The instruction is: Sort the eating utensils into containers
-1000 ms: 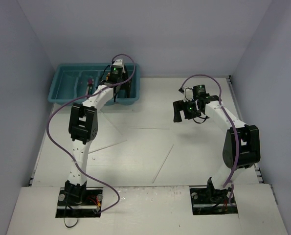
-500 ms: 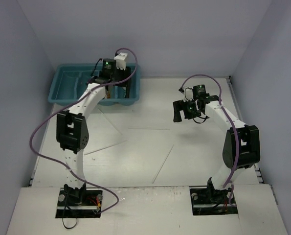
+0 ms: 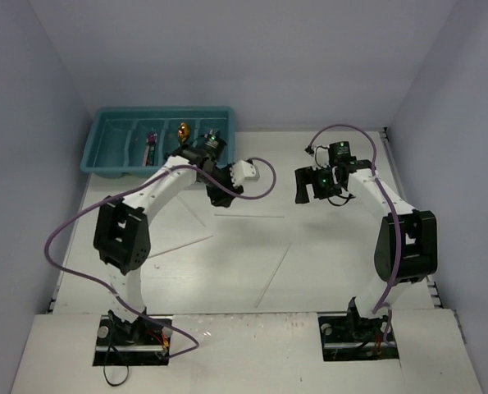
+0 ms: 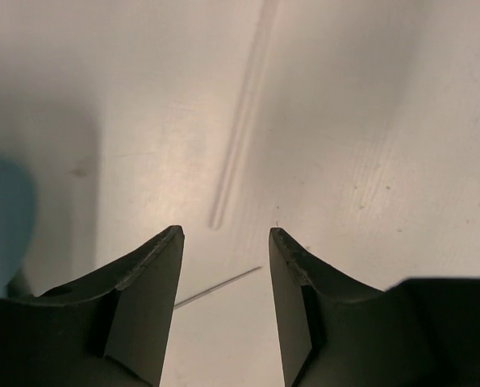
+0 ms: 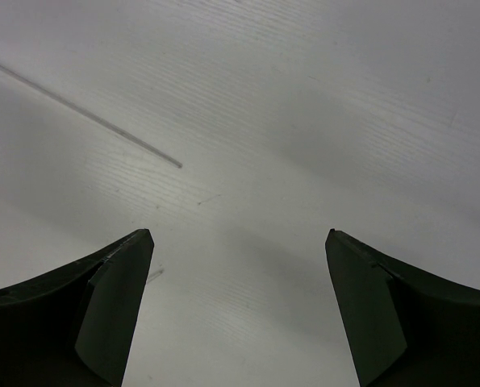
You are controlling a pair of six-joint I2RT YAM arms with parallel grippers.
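Four long compartments divide the teal plastic rectangular cutlery tray (image 3: pixel 120 168) at the far left of the white table (image 3: pixel 326 263). A gold spoon (image 3: pixel 184 131) lies in one right of the middle, and a pinkish piece (image 3: pixel 151 139), too small to name, in the one beside it. The white left arm (image 3: pixel 166 176) crosses the tray's near right corner. Just past it the left gripper (image 3: pixel 221 195) hangs over the table, released and empty. Its wrist view shows the gap (image 4: pixel 226 234) with a blurred pale chopstick (image 4: pixel 241 129) beyond. From above, thin white chopsticks (image 3: pixel 273 275) lie scattered between the arms. Farther right, the right gripper (image 3: pixel 307 187) hovers spread wide, grasping nothing. Its own camera (image 5: pixel 238 234) shows one fine stick (image 5: pixel 86 118) on bare table.
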